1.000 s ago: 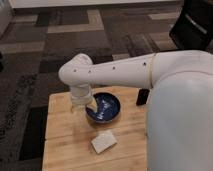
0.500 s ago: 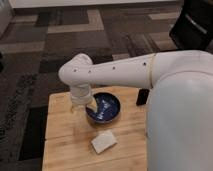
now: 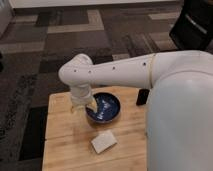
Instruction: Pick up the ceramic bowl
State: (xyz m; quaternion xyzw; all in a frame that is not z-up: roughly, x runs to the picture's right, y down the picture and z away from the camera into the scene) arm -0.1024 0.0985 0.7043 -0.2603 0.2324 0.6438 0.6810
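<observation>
- Nothing has moved: the gripper (image 3: 84, 107) hangs as before above the left rim of the bowl (image 3: 107, 108).
- Claw wide: one finger (image 3: 93, 104) is high over the bowl, the other off to its left.
- Bowl rests mid-table (image 3: 62, 145), unlifted.
- Pale block (image 3: 103, 142) lies near it, towards the camera; a black object (image 3: 143, 96) lies on its other side.

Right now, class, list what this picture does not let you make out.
Camera view: left rim of the bowl, hidden by the gripper, jaws open high above it.
Camera view: black object, partly covered by the robot's body.
Camera view: right side of the table, behind that body.
</observation>
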